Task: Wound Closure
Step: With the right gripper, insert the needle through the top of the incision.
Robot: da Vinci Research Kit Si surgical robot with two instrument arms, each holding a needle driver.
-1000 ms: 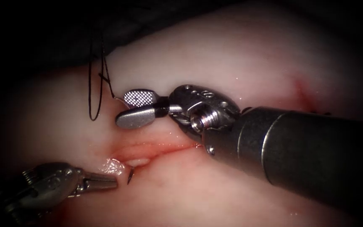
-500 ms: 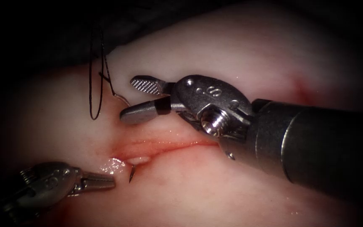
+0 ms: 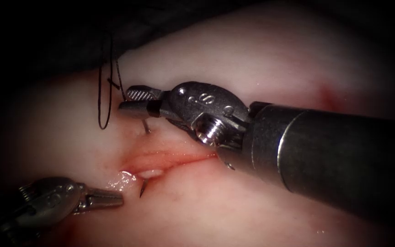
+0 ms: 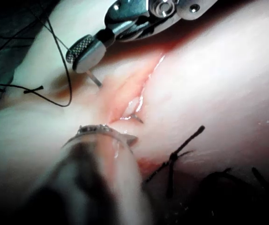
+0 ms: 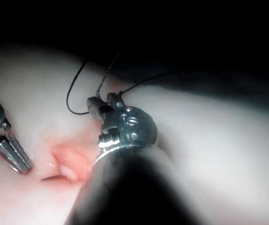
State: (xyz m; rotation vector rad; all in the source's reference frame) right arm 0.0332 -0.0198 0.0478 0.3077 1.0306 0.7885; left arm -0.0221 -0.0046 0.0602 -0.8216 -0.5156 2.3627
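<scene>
Your right needle driver came in from the right of the endoscope frame and sat just above the cut, a little left of centre. A second before, its jaws stood apart beside the needle's tail; at this moment they were still parted, around the needle near its thread end, where a short length of steel ran down from the jaws into the tissue. Gripping it so close to the tail would suit controlling the curve while most of the needle was buried.

The needle's tip showed below the cut, poking out of the lower lip, so the needle spanned the wound under the surface. The black thread hung in a loop at the upper left, slack and out of the way of both tools.

Your left needle driver waited at the lower left, jaws closed and grasping nothing, its point near the emerging tip without touching it, which looked like a sensible standby spot. Red fluid lined the cut.
</scene>
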